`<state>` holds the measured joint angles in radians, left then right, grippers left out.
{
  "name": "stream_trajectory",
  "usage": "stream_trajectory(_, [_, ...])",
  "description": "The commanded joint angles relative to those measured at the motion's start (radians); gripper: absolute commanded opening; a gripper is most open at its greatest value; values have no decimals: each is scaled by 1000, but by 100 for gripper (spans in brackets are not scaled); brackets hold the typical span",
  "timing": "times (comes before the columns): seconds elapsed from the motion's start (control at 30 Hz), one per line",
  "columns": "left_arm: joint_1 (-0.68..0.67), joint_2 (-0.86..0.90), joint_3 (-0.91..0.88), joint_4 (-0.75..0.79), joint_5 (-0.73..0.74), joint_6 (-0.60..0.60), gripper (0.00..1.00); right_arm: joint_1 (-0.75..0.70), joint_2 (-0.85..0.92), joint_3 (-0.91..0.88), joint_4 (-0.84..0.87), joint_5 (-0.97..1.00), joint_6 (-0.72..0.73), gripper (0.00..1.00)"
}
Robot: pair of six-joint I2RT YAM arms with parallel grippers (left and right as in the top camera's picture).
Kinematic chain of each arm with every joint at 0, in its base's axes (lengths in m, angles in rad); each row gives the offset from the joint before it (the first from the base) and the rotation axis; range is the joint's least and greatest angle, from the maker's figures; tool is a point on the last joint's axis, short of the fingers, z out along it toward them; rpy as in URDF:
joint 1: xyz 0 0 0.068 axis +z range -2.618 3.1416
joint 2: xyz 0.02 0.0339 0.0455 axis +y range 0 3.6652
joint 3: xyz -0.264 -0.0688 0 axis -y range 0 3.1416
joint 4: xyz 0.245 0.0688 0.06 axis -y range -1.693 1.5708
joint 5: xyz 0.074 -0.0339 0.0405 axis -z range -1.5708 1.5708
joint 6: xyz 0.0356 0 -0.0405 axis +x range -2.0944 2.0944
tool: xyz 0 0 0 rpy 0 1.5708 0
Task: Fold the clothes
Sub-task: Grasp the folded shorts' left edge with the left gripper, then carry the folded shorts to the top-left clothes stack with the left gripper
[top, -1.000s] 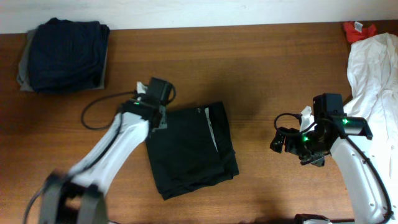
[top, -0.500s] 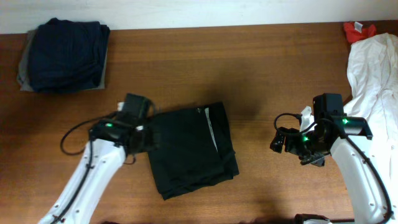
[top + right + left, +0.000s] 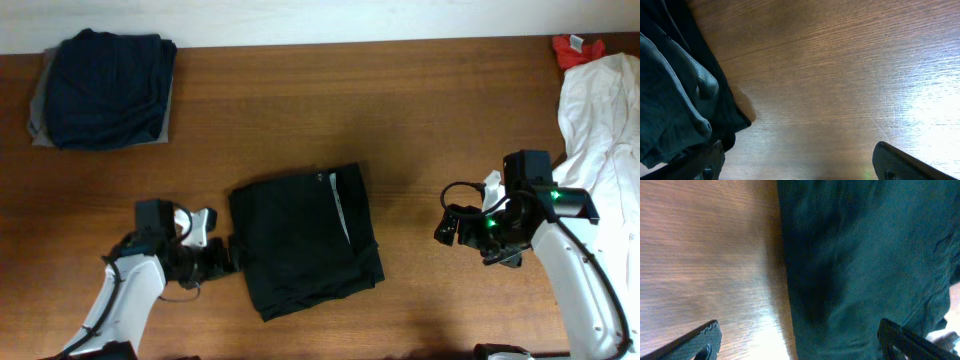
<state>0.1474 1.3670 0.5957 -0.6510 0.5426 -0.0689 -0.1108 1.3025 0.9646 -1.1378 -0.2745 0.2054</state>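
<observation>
While the black garment [image 3: 300, 245] lies folded, left hand [image 3: 224, 258] apart beside it, right hand [image 3: 446, 229] apart.

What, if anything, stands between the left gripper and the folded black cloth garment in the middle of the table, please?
Nothing visible does. The left gripper is open right at the left edge of the folded black cloth garment, and its wrist view shows only bare brown wooden table beside that edge.

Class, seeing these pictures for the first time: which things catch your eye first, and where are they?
A folded black garment lies in the middle of the wooden table. A navy pile sits at the far left corner, and a white garment drapes along the right edge.
</observation>
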Motion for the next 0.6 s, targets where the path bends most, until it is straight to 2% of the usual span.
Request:
stream_trajectory(0.0, [4,13,-69,78,149,-25,95,-8,0,10,0,-6,-6,99])
stream_trajectory(0.07, [3,23,-77,90,149,-37,91,-8,0,10,0,-6,-6,98])
stream_trajectory(0.2, [0,62,-78,98,150,-37,91,-8,0,10,0,-6,-6,98])
stream_trajectory(0.33, [-38,140,-78,192,150,-78,91,-8,0,10,0,-6,-6,98])
stream_trajectory(0.43, [-48,193,-78,244,154,-124,75,-8,0,10,0,-6,-6,98])
stream_trajectory(0.53, [-47,206,-77,248,150,-129,49,-8,0,10,0,-6,-6,98])
stream_trajectory(0.57, [-48,206,-74,248,149,-129,37,-8,0,10,0,-6,-6,98])
